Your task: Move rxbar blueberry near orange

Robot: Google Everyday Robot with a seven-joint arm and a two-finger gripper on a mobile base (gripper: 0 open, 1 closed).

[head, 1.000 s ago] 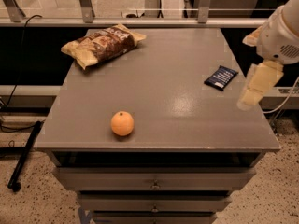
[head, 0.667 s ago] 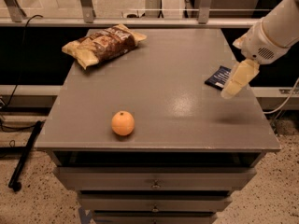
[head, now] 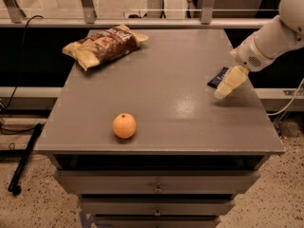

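The rxbar blueberry (head: 218, 77), a flat dark navy bar, lies near the right edge of the grey table (head: 166, 103); the gripper hides most of it. The gripper (head: 224, 90), with cream-coloured fingers, hangs just over the bar's near end and points down and to the left from the white arm at the right. The orange (head: 124, 126) sits near the table's front edge, left of centre, far from the bar and the gripper.
A large brown-and-tan chip bag (head: 102, 44) lies at the back left of the table. Drawers (head: 156, 188) are below the table top. A railing with glass runs behind the table. A black cable lies on the floor at the left.
The arm has swung left and inward from beyond the table's right edge. The gripper now sits over the near end of the bar and hides more of it. The orange and bag have not moved.
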